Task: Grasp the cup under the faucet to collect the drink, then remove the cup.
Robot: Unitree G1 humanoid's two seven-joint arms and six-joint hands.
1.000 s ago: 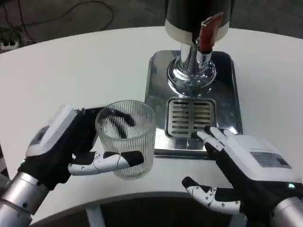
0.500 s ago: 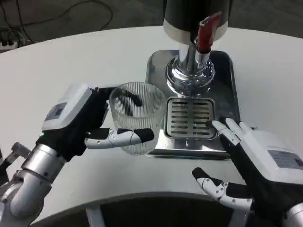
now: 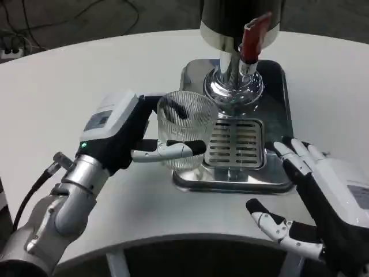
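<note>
Ribbed clear glass cup (image 3: 187,128), upright and empty, held above the left edge of the metal drip tray (image 3: 277,124), just left of the slotted grille (image 3: 236,143) and short of the spot beneath the faucet (image 3: 249,60). The left hand (image 3: 124,135) grips the cup from its left side: the thumb (image 3: 167,151) crosses the near wall of the glass, and the other fingers, dark through the ribbing, wrap the far side. The left forearm (image 3: 57,213) runs from the lower left corner, a black cable (image 3: 31,187) trailing from the wrist.

Behind the cup stands the drink dispenser (image 3: 239,17), a dark body on a polished chrome column (image 3: 233,86), with a red tap lever (image 3: 253,37) above the faucet. The tray rests on the white table (image 3: 63,86).

The right hand (image 3: 323,199) lies at the lower right, palm down, fingers spread and holding nothing; its fingertips (image 3: 288,151) are near the tray's right front corner.
</note>
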